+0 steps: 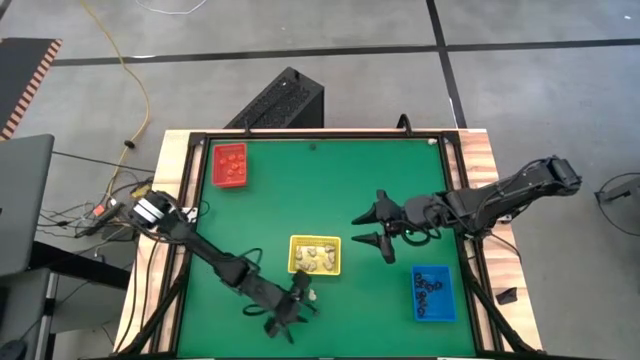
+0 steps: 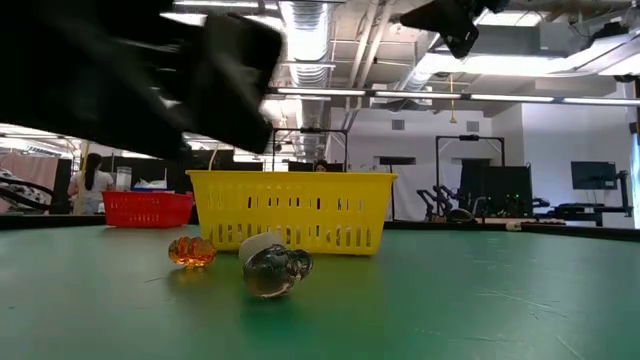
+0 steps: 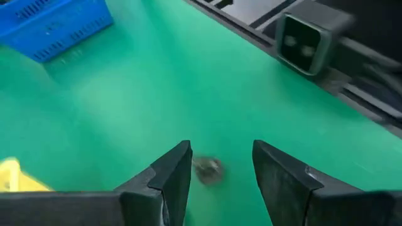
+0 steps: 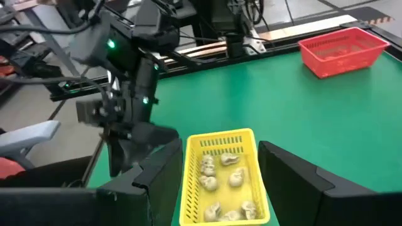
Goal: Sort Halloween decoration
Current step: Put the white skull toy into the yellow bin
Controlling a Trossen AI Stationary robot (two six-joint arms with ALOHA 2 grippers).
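Cream-white trinket (image 3: 207,169) on green table (image 1: 330,190), at five o'clock from yellow tray (image 1: 315,255), beside spread fingers of left gripper (image 3: 221,172), untouched. Right gripper (image 1: 382,228) spread, empty, at two o'clock from tray.

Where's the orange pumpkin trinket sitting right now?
In the low view the orange pumpkin trinket lies on the green mat in front of the yellow tray, near its left end, just left of a cream-white skull trinket.
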